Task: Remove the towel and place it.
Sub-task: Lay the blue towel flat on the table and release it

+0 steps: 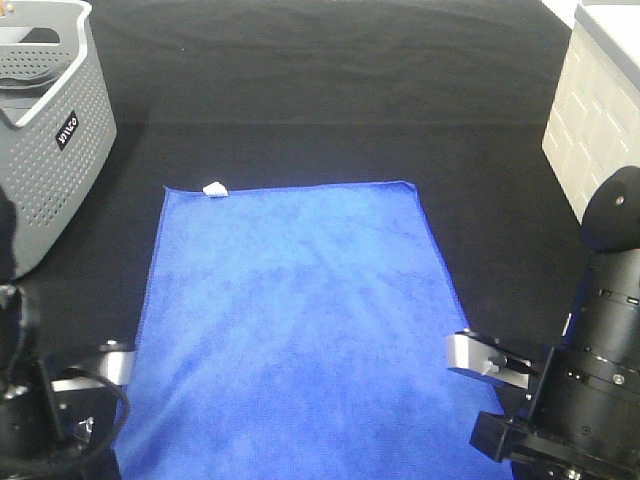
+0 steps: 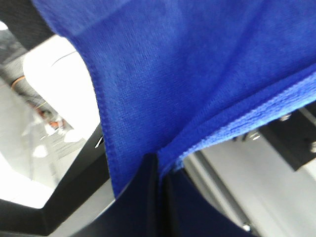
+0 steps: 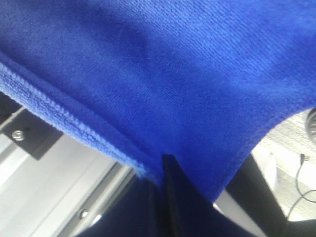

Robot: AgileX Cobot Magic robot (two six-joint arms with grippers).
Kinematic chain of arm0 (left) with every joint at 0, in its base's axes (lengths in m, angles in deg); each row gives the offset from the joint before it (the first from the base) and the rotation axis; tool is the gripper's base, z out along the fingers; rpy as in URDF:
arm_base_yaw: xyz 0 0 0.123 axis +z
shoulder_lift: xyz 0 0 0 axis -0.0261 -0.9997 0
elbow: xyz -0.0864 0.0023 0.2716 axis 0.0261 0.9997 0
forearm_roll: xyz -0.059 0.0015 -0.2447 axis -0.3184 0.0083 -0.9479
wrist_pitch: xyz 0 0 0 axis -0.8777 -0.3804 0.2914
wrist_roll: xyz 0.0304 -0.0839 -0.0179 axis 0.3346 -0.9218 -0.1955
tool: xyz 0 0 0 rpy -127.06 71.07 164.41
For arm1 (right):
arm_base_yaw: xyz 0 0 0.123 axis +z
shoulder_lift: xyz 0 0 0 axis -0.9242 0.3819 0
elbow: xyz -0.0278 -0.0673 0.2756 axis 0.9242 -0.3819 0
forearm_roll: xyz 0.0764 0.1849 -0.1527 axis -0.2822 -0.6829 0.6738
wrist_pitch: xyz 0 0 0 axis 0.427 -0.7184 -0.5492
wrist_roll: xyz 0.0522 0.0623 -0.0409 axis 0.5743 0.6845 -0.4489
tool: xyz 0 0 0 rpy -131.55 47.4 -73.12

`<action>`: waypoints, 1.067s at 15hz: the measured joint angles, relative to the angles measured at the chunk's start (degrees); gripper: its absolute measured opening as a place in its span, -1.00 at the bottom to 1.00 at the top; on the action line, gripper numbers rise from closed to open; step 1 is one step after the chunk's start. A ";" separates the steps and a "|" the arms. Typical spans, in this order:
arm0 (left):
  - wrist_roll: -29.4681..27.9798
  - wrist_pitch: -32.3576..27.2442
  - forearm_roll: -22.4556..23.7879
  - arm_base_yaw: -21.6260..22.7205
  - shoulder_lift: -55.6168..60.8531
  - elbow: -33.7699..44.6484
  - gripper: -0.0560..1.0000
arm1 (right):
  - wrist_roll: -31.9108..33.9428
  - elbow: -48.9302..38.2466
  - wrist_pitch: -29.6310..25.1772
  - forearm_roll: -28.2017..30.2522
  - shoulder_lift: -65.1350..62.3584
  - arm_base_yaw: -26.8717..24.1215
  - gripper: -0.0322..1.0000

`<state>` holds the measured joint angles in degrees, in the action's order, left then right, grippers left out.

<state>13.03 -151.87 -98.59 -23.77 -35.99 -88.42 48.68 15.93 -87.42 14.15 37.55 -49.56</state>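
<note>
The royal-blue towel (image 1: 290, 320) lies spread over the black table, with its small white tag (image 1: 214, 188) at the far left corner. My left gripper (image 1: 112, 366) is shut on the towel's near left edge. In the left wrist view the cloth (image 2: 197, 74) is pinched between the closed fingers of that gripper (image 2: 159, 170). My right gripper (image 1: 482, 360) is shut on the near right edge. In the right wrist view the cloth (image 3: 173, 64) is pinched in that gripper (image 3: 163, 165). The near corners of the towel are hidden by the arms.
A grey perforated basket (image 1: 50, 130) stands at the far left. A white crate (image 1: 600, 110) stands at the far right. Black cloth (image 1: 330, 100) covers the table beyond the towel.
</note>
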 joint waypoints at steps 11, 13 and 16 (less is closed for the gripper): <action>-2.41 0.80 1.78 -5.84 -0.34 -3.67 -0.89 | -1.95 -0.11 0.57 0.86 0.29 -0.06 -0.88; -2.41 0.80 1.72 -5.84 -0.34 -3.67 -0.89 | -1.95 -0.11 0.74 0.86 0.29 -0.06 -0.83; -2.41 0.80 0.46 -6.25 -0.34 -3.67 -0.61 | -1.95 -0.11 0.17 0.86 0.29 -0.06 -0.56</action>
<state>10.62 -151.06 -98.13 -30.01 -36.33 -92.09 46.73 15.82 -87.25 15.01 37.84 -49.61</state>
